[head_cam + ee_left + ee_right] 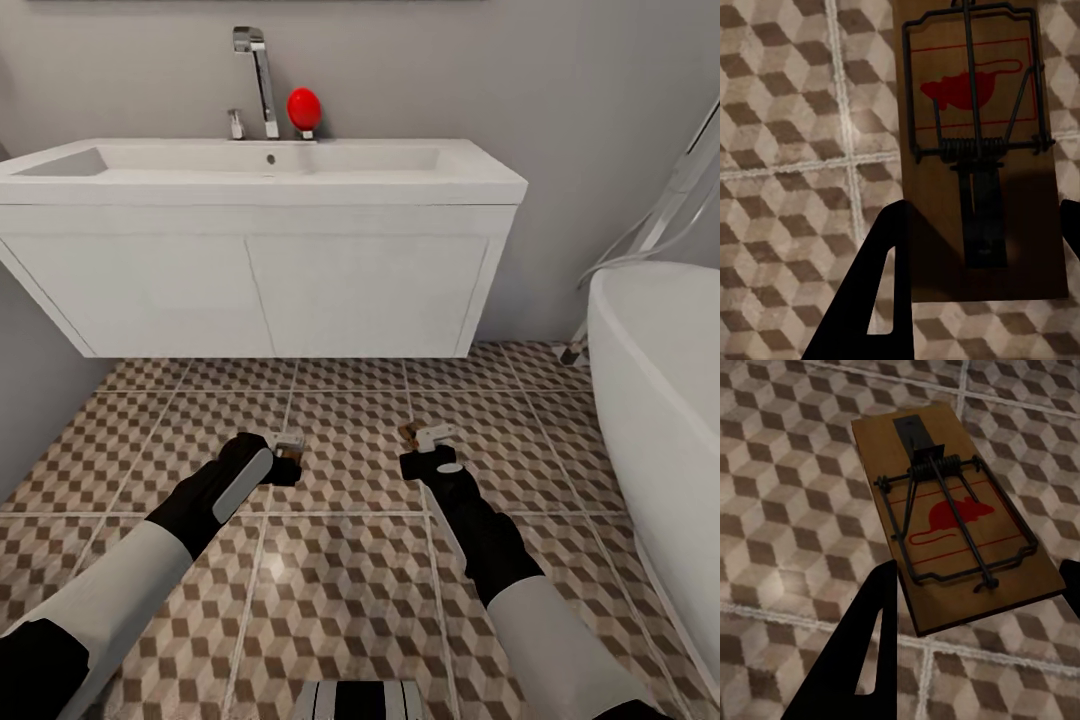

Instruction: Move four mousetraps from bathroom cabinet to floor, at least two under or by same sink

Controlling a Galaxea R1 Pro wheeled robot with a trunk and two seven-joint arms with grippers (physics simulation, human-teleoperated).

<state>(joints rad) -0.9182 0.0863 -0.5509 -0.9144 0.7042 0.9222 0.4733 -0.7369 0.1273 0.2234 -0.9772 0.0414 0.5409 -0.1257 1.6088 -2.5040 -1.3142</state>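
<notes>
No readable text or numbers anywhere; each mousetrap [979,150] [952,521] bears only a red mouse outline.

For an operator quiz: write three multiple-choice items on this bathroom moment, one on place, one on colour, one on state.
1. The grippers hang: A) over the bathtub B) above the tiled floor before the sink C) inside a drawer
2. The ball by the tap is: A) red B) blue C) green
3. The left gripper's mousetrap is: A) hanging above the tiles B) in the basin C) on the bathtub rim

B: left gripper and right gripper over bathroom floor, sink ahead.
A: ball.
A: mousetrap between the fingers.
</notes>
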